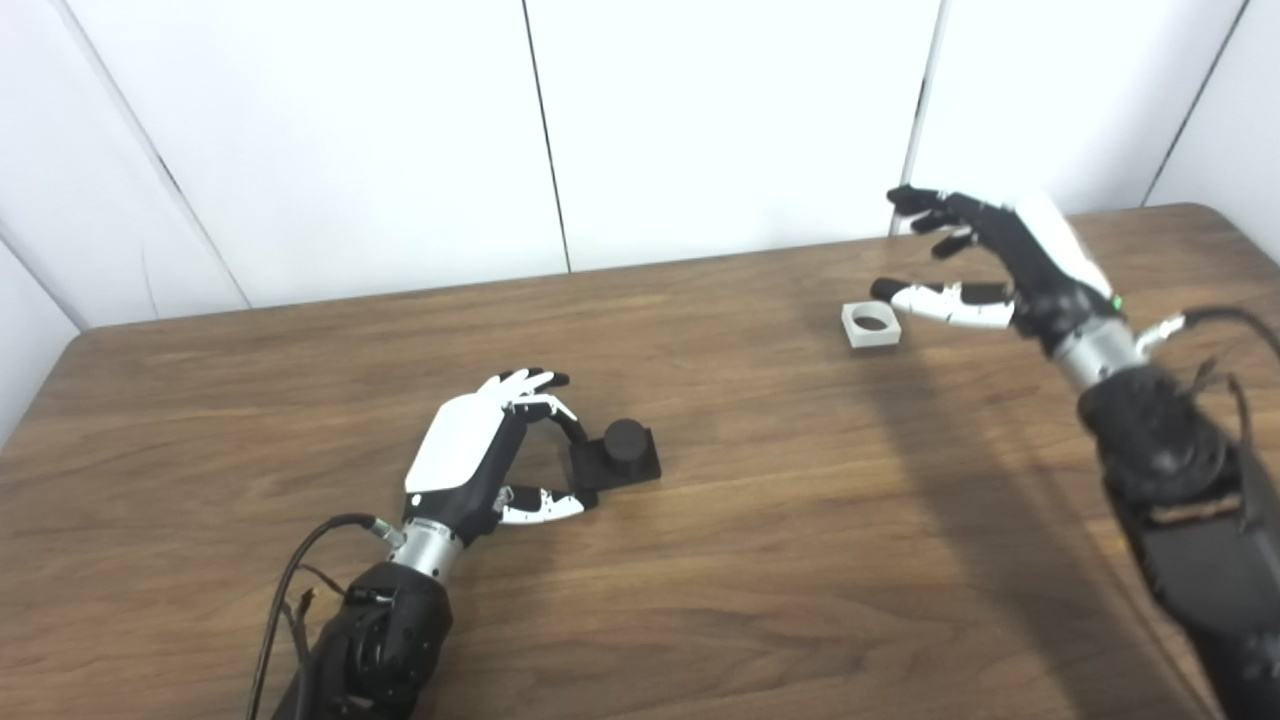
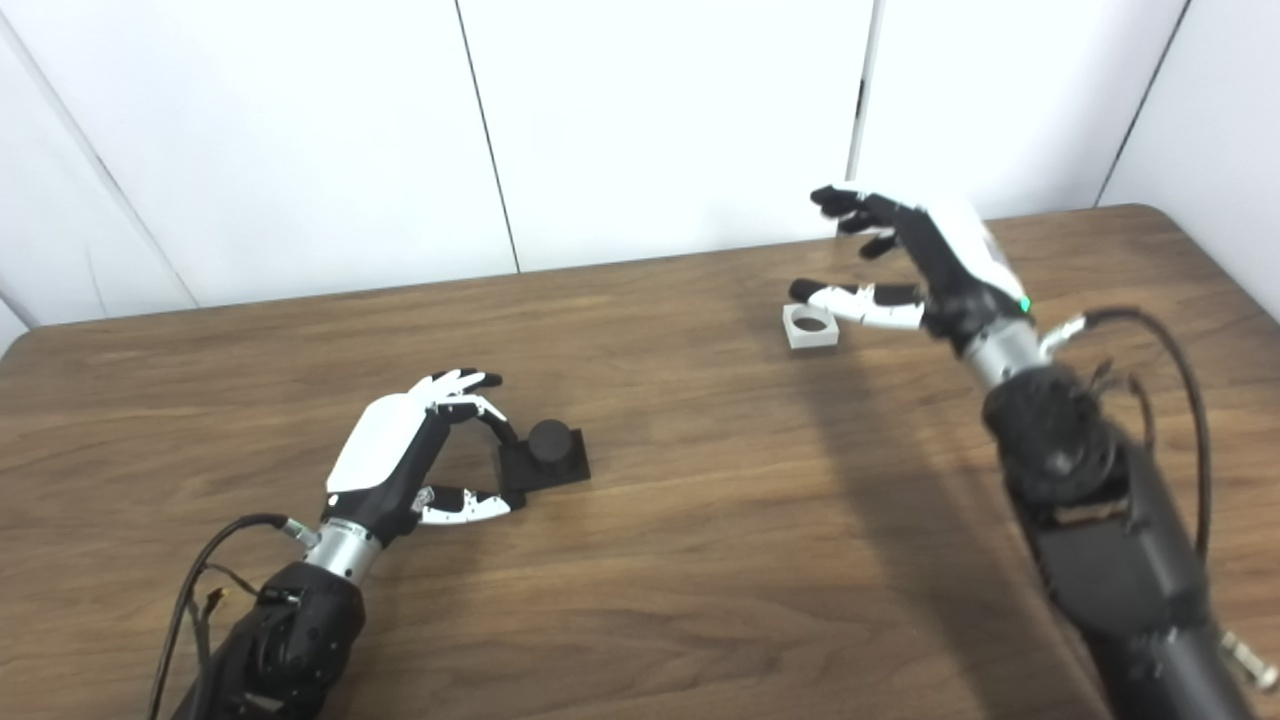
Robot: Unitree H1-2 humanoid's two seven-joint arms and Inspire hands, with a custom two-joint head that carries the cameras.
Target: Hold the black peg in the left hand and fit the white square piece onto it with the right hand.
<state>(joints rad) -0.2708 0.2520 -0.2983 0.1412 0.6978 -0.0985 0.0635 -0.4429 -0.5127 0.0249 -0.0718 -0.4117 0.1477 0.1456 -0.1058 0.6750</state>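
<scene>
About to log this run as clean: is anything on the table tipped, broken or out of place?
Nothing stands out. The black peg sits upright on its square base by the left hand, and the white piece lies flat, hole up, by the open right hand. No damage shows.

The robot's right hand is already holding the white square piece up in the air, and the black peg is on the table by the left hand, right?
Not quite. The white square piece lies on the table; the open right hand only hovers beside it, as the left eye view shows. The rest is right.
</scene>
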